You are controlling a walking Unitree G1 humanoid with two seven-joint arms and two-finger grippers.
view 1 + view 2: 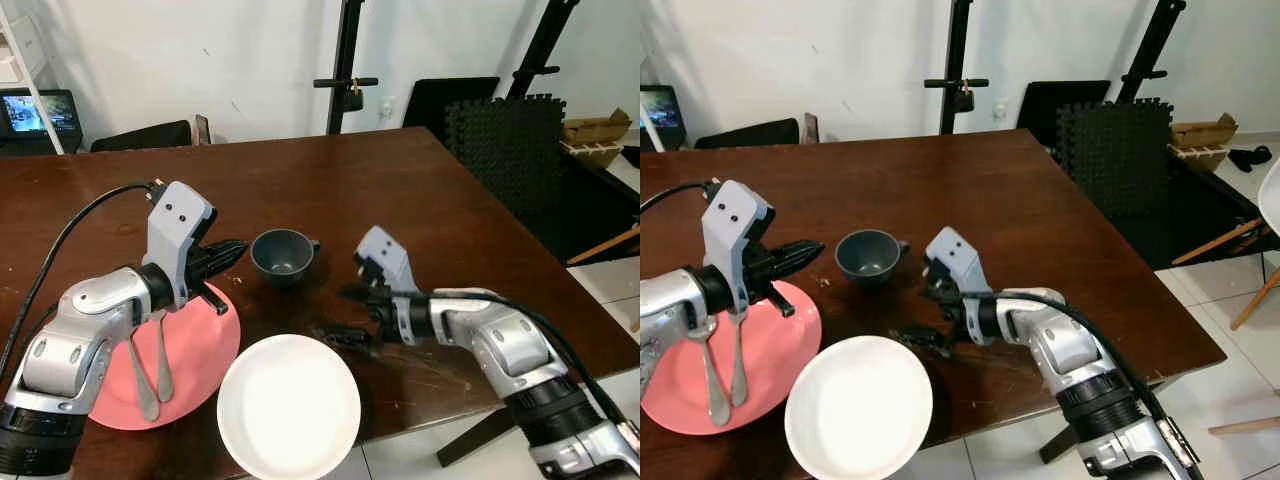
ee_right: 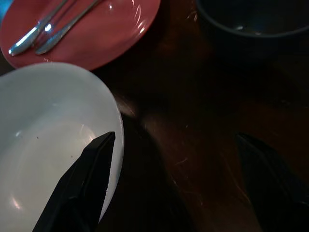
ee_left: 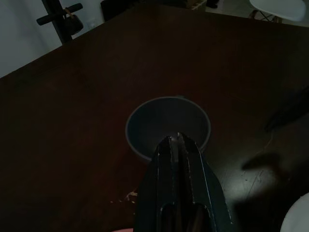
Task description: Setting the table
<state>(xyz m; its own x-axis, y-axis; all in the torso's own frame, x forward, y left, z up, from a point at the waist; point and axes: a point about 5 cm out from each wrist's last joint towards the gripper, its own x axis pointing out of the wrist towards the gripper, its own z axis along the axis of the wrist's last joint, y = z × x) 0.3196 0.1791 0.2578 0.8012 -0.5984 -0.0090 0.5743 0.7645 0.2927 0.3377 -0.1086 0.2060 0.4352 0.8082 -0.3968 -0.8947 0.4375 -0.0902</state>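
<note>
Brown bench (image 1: 420, 200); pink plate (image 1: 205, 350) holds two spoons (image 1: 150, 375); bowl (image 1: 289, 408), cup (image 1: 282, 253) empty; left pincer (image 1: 232, 252) pressed together; right pincer (image 1: 352, 315) spread.

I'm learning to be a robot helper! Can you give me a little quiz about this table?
1. True or false: two pieces of cutlery lie on the pink plate.
2. What colour is the bowl at the table's near edge?
3. Which gripper is shut: A left gripper, B right gripper?

Key: 1 true. 2 white. 3 A; it points at the dark cup, while the right one is open beside the bowl.
</note>
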